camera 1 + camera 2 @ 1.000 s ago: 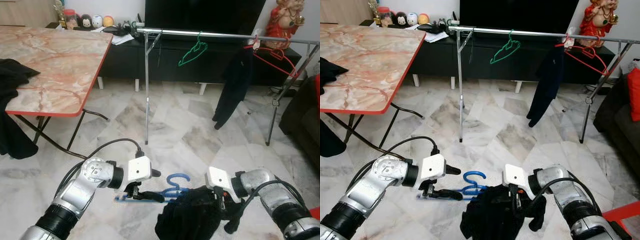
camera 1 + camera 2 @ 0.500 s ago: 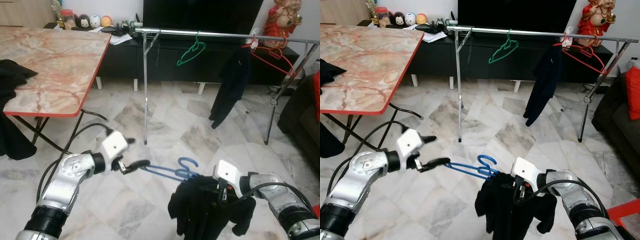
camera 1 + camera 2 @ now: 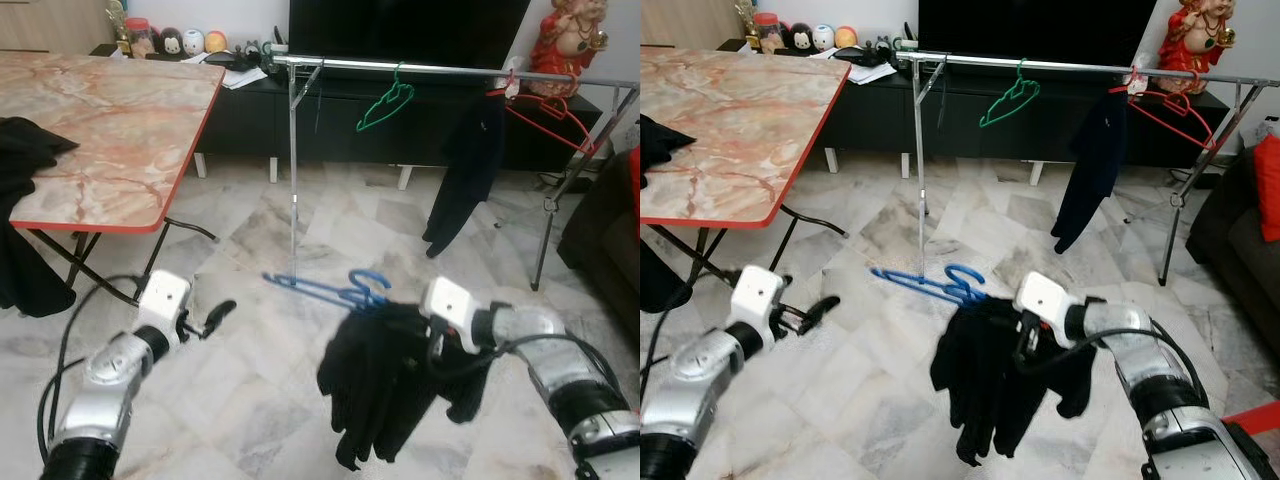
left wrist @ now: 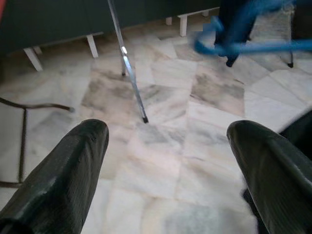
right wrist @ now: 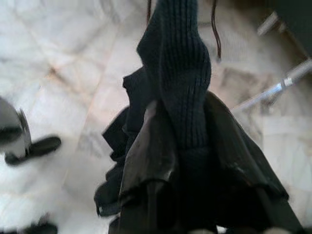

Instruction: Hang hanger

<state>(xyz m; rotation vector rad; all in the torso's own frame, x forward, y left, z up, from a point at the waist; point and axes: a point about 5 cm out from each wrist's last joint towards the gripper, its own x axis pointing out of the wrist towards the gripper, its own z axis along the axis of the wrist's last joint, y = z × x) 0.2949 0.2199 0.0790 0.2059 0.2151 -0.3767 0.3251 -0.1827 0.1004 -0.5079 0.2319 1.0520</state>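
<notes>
So far, by my reading, the carrying part is under way and the hanging itself is not yet done. From the left eye view, the right gripper is closed on a black garment that hangs from a blue hanger, held above the marble floor. One arm of the hanger sticks out bare to the robot's left, and its hook points up. The left gripper is well apart from the hanger, fingers spread and holding nothing. Ahead stands the clothes rail, with a green hanger, a red hanger and a dark garment on it; the table lies to the left.

The right eye view gives the same layout, the blue hanger well short of and below the rail.

Through the left wrist view, the fingers are parted over the floor, with the hanger blurred beyond them.

The right wrist view has the black garment draped right against the gripper, its knit collar uppermost.

What remains, I judge: approach the rail, raise the hook over it, release.
</notes>
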